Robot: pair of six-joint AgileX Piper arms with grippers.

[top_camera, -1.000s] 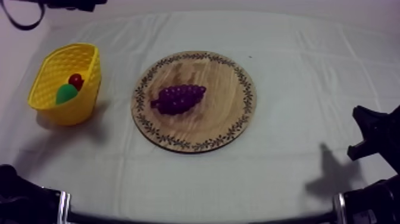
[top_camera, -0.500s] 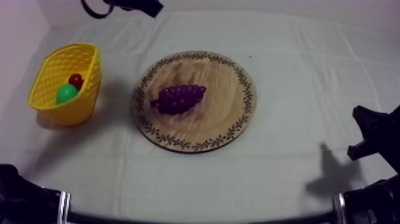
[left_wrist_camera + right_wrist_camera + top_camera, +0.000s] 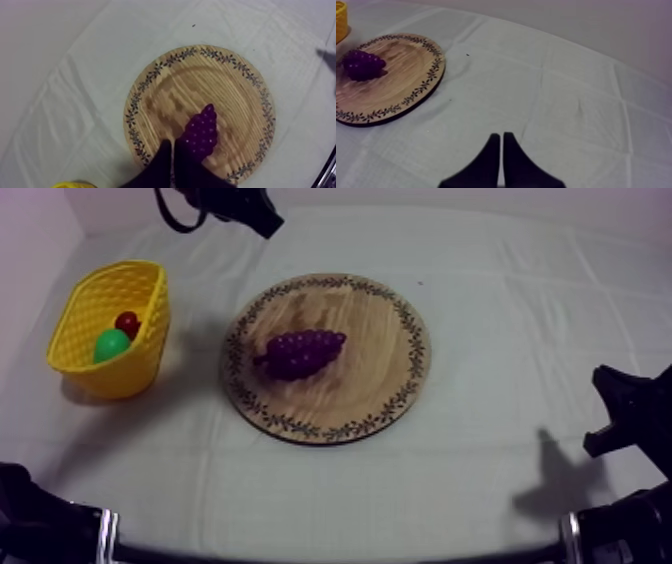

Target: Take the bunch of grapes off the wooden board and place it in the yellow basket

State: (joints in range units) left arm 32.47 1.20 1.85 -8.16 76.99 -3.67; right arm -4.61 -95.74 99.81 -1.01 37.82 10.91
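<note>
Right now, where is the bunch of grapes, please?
In the top view the bunch of grapes lies on the wooden board, left of its middle, toward the yellow basket.

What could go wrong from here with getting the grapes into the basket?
The left claw is shut near the wooden board; if it descends unopened, it may shove the bunch of grapes instead of gripping it. The yellow basket already holds a green fruit and a small red fruit, so the grapes might land unevenly on them.
</note>
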